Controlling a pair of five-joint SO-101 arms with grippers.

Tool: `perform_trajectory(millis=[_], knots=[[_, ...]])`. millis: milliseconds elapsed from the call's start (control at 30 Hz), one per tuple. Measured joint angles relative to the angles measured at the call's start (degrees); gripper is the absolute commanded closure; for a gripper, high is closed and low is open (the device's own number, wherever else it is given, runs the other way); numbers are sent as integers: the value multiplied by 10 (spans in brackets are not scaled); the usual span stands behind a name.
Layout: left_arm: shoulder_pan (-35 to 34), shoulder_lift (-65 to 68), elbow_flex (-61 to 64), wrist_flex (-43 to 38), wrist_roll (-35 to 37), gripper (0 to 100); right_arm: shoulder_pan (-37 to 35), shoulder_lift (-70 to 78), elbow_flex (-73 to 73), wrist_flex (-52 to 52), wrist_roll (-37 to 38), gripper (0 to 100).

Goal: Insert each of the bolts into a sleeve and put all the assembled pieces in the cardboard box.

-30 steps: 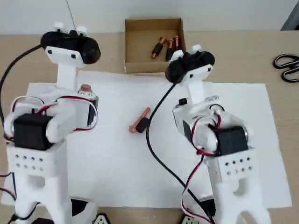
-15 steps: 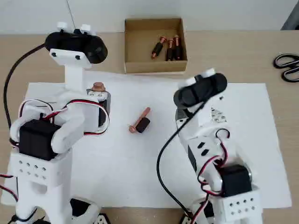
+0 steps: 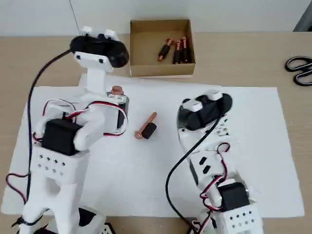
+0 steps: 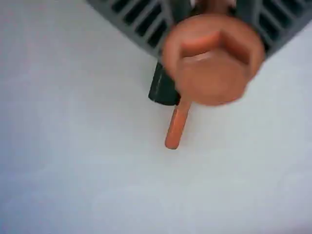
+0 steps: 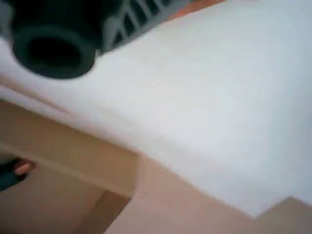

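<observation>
The left arm (image 3: 73, 141) stands over the left part of a white paper sheet (image 3: 273, 146) that covers the middle of the worktop (image 3: 243, 58). Its left end effector (image 4: 204, 9) is pinching a copper bolt (image 3: 117, 90), with the ribbed fingers (image 4: 131, 14) pressed against the shank on both sides. The bolt's hexagonal head sticks out, facing the wrist camera. The held bolt hangs above the sheet, toward the far left side of the worktop.

Just to its right, between the two arms and near the middle of the worktop, a loose bolt and a black sleeve lie side by side on the sheet. The sleeve is beside the bolt's copper shank, and the bare end of the shank points toward the far edge. Nothing touches them.

At the far edge, about midway along, sits the open cardboard box (image 3: 139, 48). Three assembled pieces (image 3: 176, 50) lie side by side in the box's right half.

The right arm (image 3: 214, 165) is folded over the right half of the sheet. The right end effector (image 5: 73, 29) grips a black sleeve (image 5: 53, 46) against a ribbed finger, with the sleeve's open bore turned to the wrist camera. It is held above the sheet, near the sheet's far border.

A pair of scissors (image 3: 300, 68) rests on the bare worktop at the right edge, well apart from everything else.
</observation>
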Motion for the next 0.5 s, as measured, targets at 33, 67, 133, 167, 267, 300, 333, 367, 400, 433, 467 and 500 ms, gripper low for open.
perform_trajectory(millis=[33, 67, 133, 167, 267, 300, 333, 367, 400, 433, 467, 500], knots=[[3, 0, 1, -8, 14, 994, -6, 0, 14, -4, 0, 994], [4, 0, 2, -14, 25, 994, -10, 0, 27, -11, 0, 994], [4, -2, 4, -26, 47, 994, -17, 0, 50, -25, 0, 994], [4, -2, 4, -33, 51, 994, -22, 0, 58, -33, -5, 994], [4, -2, 4, -55, 57, 994, -21, 0, 72, -47, -37, 994], [6, -2, 4, -64, 57, 994, -21, 0, 74, -52, -46, 994], [11, -2, 4, -72, 57, 994, -22, 0, 76, -57, -52, 994], [18, -2, 4, -80, 57, 994, -23, 0, 76, -61, -55, 994], [28, -2, 3, -86, 57, 994, -24, 0, 76, -63, -58, 994], [39, -4, 3, -95, 57, 994, -24, 0, 76, -63, -60, 994], [51, -7, 3, -106, 57, 994, -23, 0, 76, -63, -61, 995], [64, -12, 3, -120, 57, 994, -23, 0, 76, -63, -62, 995]])
